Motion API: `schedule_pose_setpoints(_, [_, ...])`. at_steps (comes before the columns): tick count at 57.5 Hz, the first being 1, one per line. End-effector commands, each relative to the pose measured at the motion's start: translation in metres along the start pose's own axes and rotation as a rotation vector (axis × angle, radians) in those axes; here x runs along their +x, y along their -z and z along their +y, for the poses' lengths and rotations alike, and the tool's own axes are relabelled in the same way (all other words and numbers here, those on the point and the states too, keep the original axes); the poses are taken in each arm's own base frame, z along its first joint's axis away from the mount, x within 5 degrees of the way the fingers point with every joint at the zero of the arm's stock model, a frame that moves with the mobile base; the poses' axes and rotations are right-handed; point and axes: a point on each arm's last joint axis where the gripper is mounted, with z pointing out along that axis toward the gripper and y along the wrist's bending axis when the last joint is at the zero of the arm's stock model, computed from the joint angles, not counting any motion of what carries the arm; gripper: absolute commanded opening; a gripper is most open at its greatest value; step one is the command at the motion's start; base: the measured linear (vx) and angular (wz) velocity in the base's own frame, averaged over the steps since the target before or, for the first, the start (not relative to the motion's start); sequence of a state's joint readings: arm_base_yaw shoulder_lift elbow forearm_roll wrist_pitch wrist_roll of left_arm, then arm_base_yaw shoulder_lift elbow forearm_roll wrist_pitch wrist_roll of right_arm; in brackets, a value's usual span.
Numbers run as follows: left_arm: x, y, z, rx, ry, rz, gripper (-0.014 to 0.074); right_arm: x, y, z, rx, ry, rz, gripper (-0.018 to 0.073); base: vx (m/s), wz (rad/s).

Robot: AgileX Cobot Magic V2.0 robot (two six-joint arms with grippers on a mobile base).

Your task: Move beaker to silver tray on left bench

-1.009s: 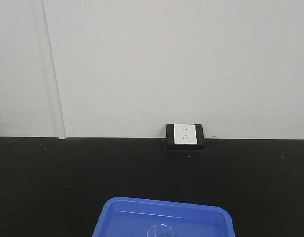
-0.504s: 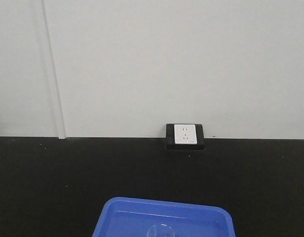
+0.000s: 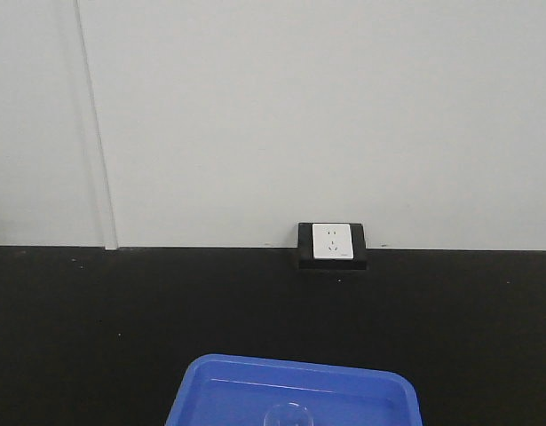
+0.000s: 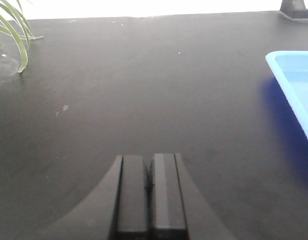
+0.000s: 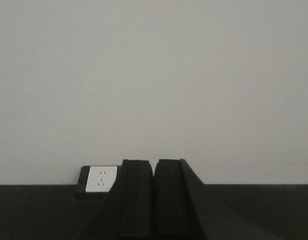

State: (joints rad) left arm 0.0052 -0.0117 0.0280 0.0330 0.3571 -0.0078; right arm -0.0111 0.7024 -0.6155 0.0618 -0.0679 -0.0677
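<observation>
White wall, a black desk (image 3: 77, 337) running beneath it, a white socket plate (image 3: 333, 241) at the seam. Right at the bottom edge of the front view sits the beaker (image 3: 288, 414) — only its clear round rim shows, inside the blue tray (image 3: 219, 395). The left gripper (image 4: 149, 159) hovers low over bare desk beside the tray's corner, jaws pressed together on nothing. The right gripper (image 5: 154, 162) faces the wall, jaws likewise closed and empty. Silver tray and left bench are nowhere in view. The danger from here: closed jaws coming down on thin glass would tip it or skid it across the tray — they need opening first. A pinch on the rim alone could let it slip during the carry.
</observation>
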Motion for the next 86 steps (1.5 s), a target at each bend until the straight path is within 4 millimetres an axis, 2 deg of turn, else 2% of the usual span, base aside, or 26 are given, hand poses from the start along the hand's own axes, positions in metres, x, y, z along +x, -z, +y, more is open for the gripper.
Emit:
schedule_pose_setpoints(1, [0.001, -0.002, -0.001, 0.007, 0.000, -0.065, 0.0001, -0.017, -0.021, -0.001, 0.007, 0.016, -0.059, -0.0008, 0.00, 0.00])
schedule_pose_setpoints(11, [0.001, -0.002, -0.001, 0.007, 0.000, -0.065, 0.0001, -0.007, -0.045, -0.001, 0.009, 0.017, -0.020, -0.0003, 0.00, 0.00])
schedule_pose_setpoints(21, [0.001, -0.002, -0.001, 0.007, 0.000, -0.065, 0.0001, -0.003, -0.048, -0.001, 0.009, 0.017, -0.001, 0.0037, 0.00, 0.00])
schedule_pose_setpoints(28, [0.001, -0.002, -0.001, 0.007, 0.000, -0.065, 0.0001, -0.003, -0.048, -0.001, 0.009, 0.017, -0.001, 0.0118, 0.00, 0.00])
schedule_pose_setpoints(39, [0.001, -0.002, -0.001, 0.007, 0.000, -0.065, 0.0001, -0.002, -0.048, -0.001, 0.009, 0.013, 0.010, 0.0385, 0.00, 0.00])
schedule_pose_setpoints(46, [0.001, -0.002, -0.001, 0.007, 0.000, -0.065, 0.0001, -0.002, -0.048, -0.001, 0.009, 0.005, 0.006, 0.0603, 0.00, 0.00])
schedule_pose_setpoints(52, [0.001, -0.002, -0.001, 0.007, 0.000, -0.065, 0.0001, -0.002, -0.048, -0.001, 0.009, 0.006, 0.007, 0.0726, 0.00, 0.00])
schedule_pose_setpoints(65, [0.001, -0.002, -0.001, 0.007, 0.000, -0.065, 0.0001, -0.001, -0.052, -0.001, 0.009, -0.081, -0.011, 0.0708, 0.00, 0.00])
schedule_pose_setpoints(73, [0.001, -0.002, -0.001, 0.007, 0.000, -0.065, 0.0001, 0.013, -0.067, 0.005, -0.018, -0.109, 0.038, 0.0667, 0.00, 0.00])
schedule_pose_setpoints(80, [0.001, -0.002, -0.001, 0.007, 0.000, -0.065, 0.0001, 0.038, -0.086, 0.028, -0.112, -0.059, 0.143, 0.0615, 0.00, 0.00])
schedule_pose_setpoints(86, [0.001, -0.002, -0.001, 0.007, 0.000, -0.065, 0.0001, 0.062, -0.101, 0.058, -0.239, 0.038, 0.199, 0.0570, 0.00, 0.00])
